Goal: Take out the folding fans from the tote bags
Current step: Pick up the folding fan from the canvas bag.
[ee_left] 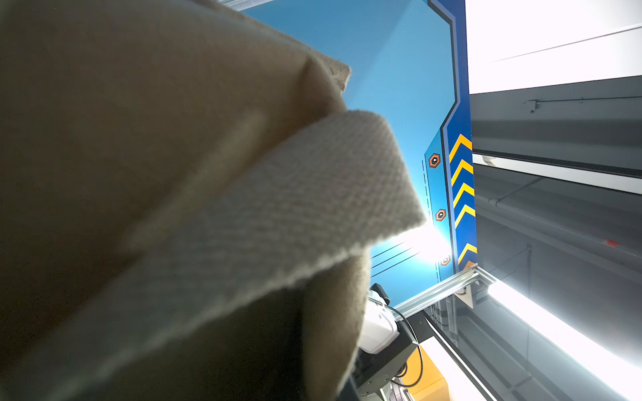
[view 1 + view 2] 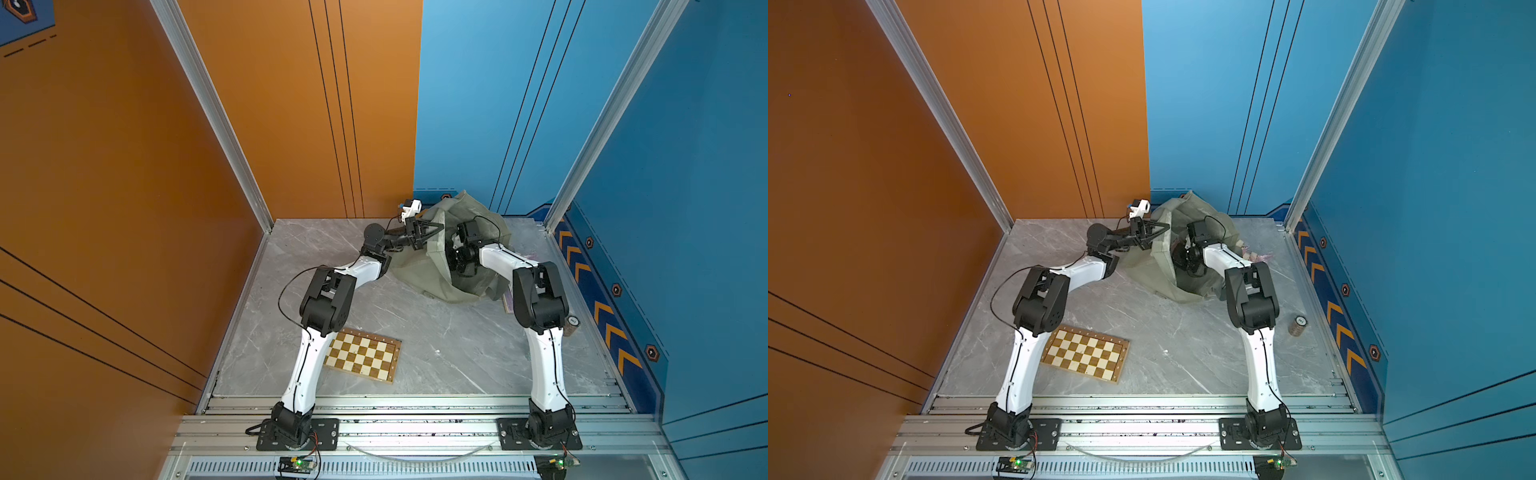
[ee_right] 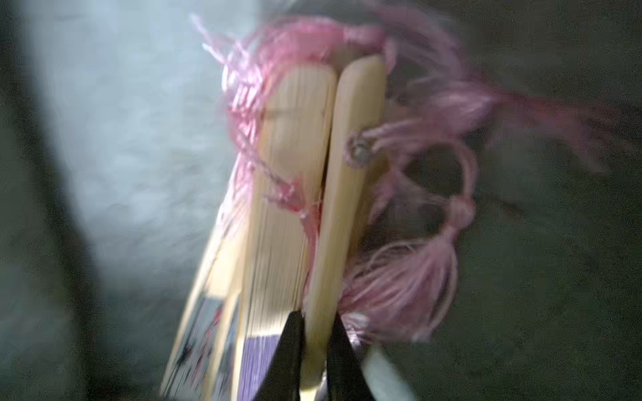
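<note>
Though it plays no part, the chessboard [image 2: 361,353]: flat on the table [image 2: 436,332] toward the near left corner, well apart from the bag.
Left gripper [image 2: 439,227]: closed tight on the rim cloth of the tote bag, holding it raised near the far edge.
Tote bag [image 2: 415,274]: olive, slumped by the far edge, mouth gaping toward the right arm.
Right gripper [image 3: 316,324]: deep inside the bag, jaws still part open around the pale bamboo of one folding fan [image 3: 351,166].
Other fans [image 3: 291,215]: pressed against that one, pink tassels [image 3: 417,277] tangled across both.
Step, as I read it: closing on the fan to draw it out.
Doing it well: pull back along the fan's length toward the mouth, slowly, so the tassels slip free instead of dragging a neighbour. Hold the rim high so the cloth cannot snag.
Risk: the narrow pinch may let the fan pivot or spread.
Right edge: pale ends and pink threads [image 2: 1256,254] lie beyond the bag, likely fans already out. A small roll [image 2: 1298,325] stands nearer.
</note>
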Tool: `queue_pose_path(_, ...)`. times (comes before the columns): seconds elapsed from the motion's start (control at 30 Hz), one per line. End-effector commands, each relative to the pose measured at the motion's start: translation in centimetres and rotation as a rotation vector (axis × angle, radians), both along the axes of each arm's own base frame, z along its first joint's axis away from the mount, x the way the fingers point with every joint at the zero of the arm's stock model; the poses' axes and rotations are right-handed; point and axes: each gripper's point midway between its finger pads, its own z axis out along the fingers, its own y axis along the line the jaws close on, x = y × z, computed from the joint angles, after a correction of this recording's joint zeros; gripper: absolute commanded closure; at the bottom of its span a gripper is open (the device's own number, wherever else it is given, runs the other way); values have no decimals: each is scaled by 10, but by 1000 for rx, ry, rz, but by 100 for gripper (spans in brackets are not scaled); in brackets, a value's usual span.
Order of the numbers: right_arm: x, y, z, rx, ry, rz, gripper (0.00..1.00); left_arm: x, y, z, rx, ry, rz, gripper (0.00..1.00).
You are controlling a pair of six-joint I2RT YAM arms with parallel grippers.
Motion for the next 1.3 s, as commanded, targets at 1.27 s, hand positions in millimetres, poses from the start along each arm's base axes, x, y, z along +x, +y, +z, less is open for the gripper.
queue_pose_path(1.27,-47,-23,170,-197,-639,321,91,0,7,21,15,-89,33,100)
